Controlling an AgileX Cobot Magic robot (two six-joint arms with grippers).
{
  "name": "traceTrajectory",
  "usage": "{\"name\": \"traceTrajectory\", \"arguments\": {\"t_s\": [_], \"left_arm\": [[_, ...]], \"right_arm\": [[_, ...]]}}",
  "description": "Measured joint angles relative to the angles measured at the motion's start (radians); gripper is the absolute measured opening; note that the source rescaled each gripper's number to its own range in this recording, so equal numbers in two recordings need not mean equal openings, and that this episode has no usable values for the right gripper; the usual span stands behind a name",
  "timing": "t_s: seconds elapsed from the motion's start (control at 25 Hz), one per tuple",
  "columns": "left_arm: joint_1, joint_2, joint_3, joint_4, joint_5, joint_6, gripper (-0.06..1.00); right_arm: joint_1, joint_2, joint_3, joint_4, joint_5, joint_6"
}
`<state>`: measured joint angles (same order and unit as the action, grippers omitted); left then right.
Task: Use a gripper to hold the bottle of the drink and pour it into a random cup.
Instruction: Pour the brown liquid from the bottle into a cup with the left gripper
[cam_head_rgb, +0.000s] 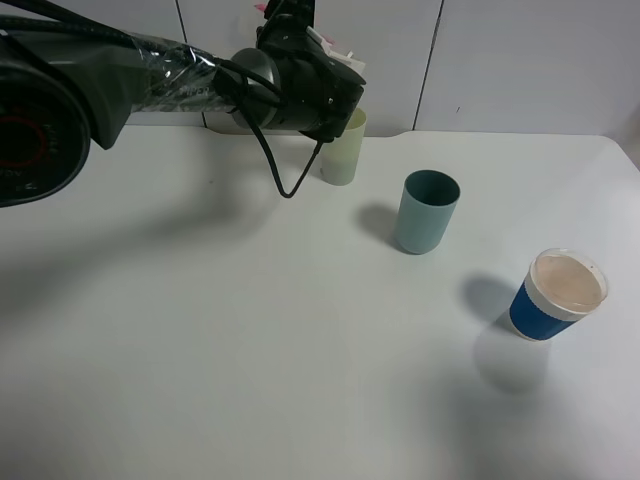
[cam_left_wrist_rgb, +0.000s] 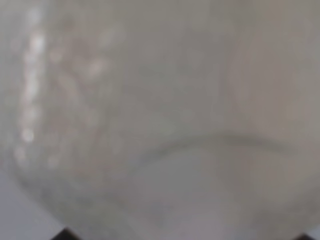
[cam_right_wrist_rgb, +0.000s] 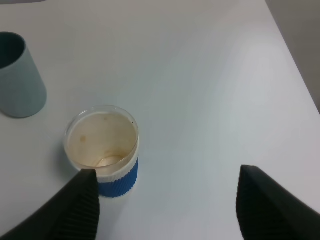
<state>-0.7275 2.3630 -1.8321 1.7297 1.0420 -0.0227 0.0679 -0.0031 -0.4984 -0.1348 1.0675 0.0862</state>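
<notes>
TABLE-TOP POUR: A white table (cam_head_rgb: 250, 350) is filling most of the high view, plain and catching soft shadows, while pale wall panels (cam_head_rgb: 520, 60) with thin vertical seams are running along the top of the frame. Three cups are standing well apart in a line slanting from upper centre to lower right. The pale yellow-green cup (cam_head_rgb: 343, 152) is at upper centre near the table's far edge, a teal cup (cam_head_rgb: 428, 210) is right of centre, and a blue cup (cam_head_rgb: 555, 295) with a white rim and a brown-stained inside is at the lower right.

The black left arm (cam_head_rgb: 150, 65) is reaching in from the upper left with cables (cam_head_rgb: 285, 180) looping beneath it. The left gripper (cam_head_rgb: 322, 72) is hanging just above and left of the yellow-green cup, hiding part of its rim. Its jaws are hidden in this view. The left wrist view is filled by a blurred, clear, rounded surface, the bottle of the drink (cam_left_wrist_rgb: 160, 120), sitting between two dark fingertips (cam_left_wrist_rgb: 65, 234), so the gripper is clamping closed on the bottle right by that cup. Whether liquid is running cannot be told.

The right gripper (cam_right_wrist_rgb: 167, 210), seen only from its own wrist camera, is spreading its two black fingers (cam_right_wrist_rgb: 80, 205) wide with nothing between them. It is hovering over the table with the blue cup just beside one finger and the teal cup farther off.
</notes>
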Motion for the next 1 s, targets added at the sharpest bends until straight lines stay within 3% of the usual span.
{"name": "traceTrajectory", "arguments": {"t_s": [0.76,1.0], "left_arm": [[0.000,0.000,0.000,0.001,-0.027,0.103,0.00],[0.000,-0.003,0.000,0.001,-0.049,0.023,0.00]], "right_arm": [[0.000,0.000,0.000,0.000,0.000,0.000],[0.000,0.000,0.000,0.000,0.000,0.000]]}}
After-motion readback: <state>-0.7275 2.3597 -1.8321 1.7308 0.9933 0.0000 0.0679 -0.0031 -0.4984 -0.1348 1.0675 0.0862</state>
